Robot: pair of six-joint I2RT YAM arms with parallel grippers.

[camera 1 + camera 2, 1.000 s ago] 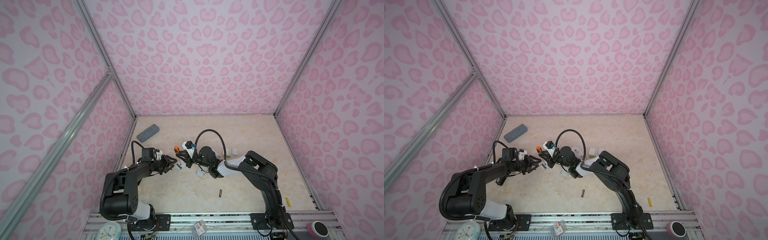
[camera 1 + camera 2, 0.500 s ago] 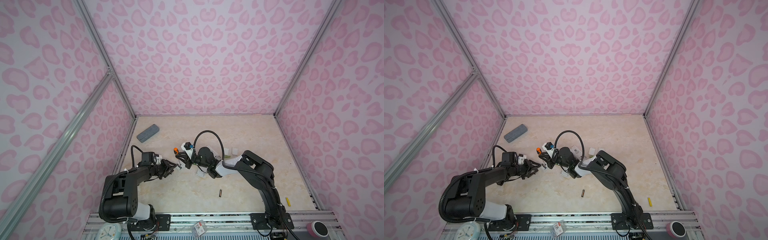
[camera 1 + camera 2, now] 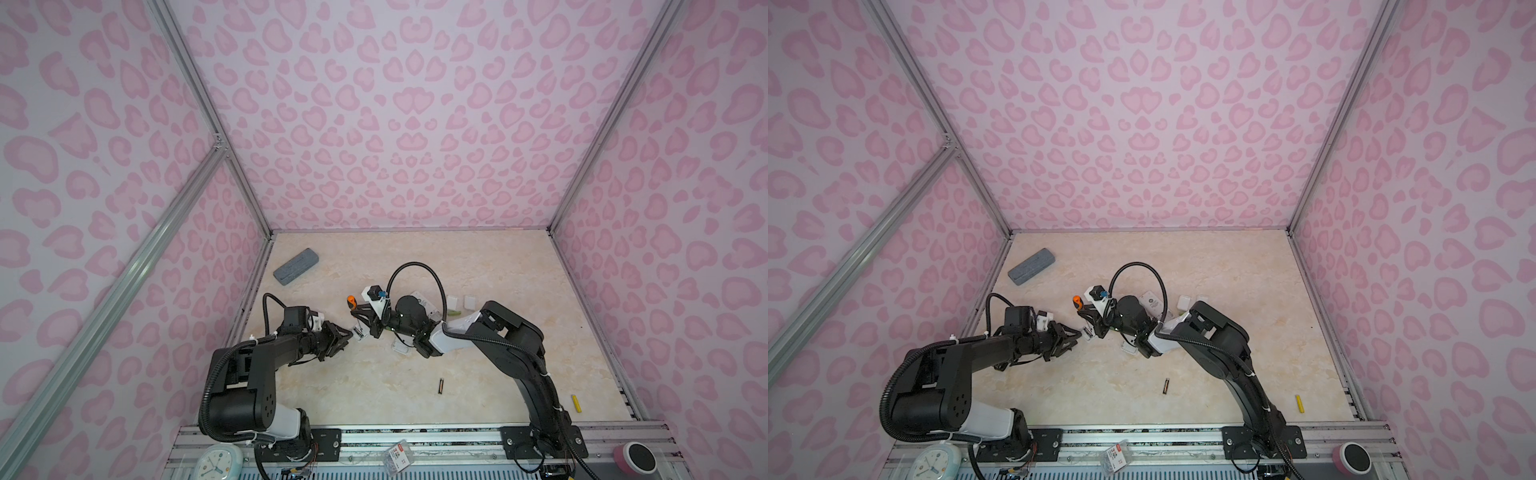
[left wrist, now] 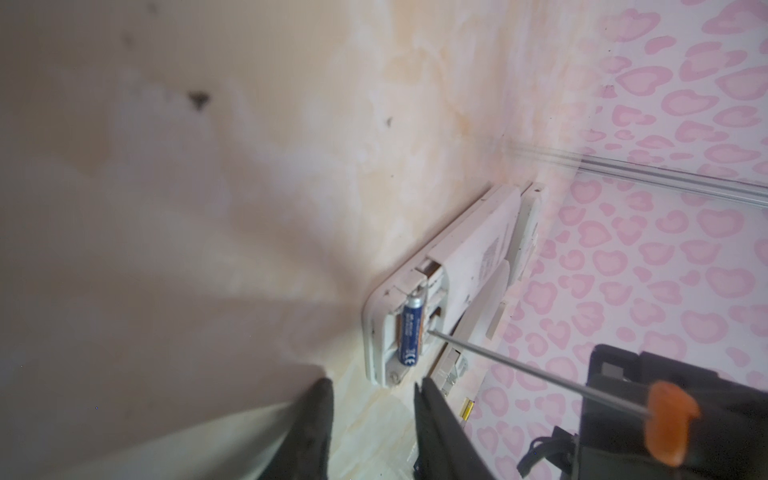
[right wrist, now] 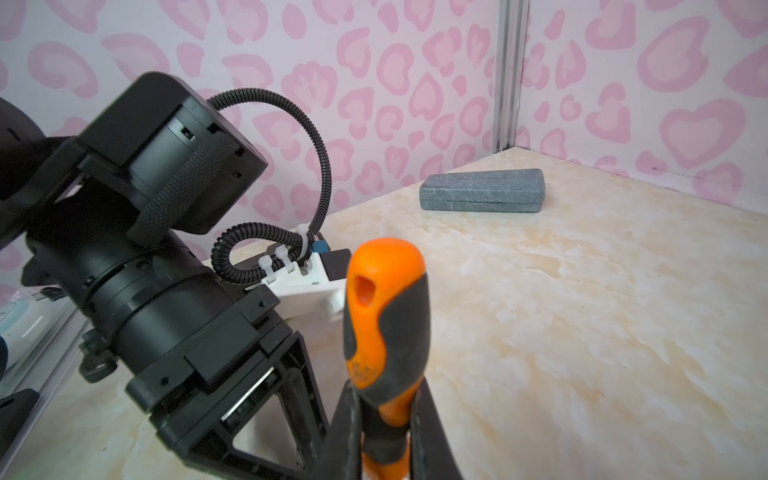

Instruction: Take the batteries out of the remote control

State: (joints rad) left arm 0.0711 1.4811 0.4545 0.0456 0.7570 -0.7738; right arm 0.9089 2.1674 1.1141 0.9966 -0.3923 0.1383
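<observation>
A blue-and-copper battery sits in the open back of a white remote, a screwdriver tip at its side. The right claw pinches the orange-and-black handle; the left claw hangs spread just short of the remote. Another dark battery lies loose on the cream marbled counter, ringed by pink heart-print walls

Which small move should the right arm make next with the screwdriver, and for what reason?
Probably lever the blue battery up with the screwdriver tip: in the left wrist view the tip touches the battery's side, and the battery lies in the white remote's open compartment.
</observation>
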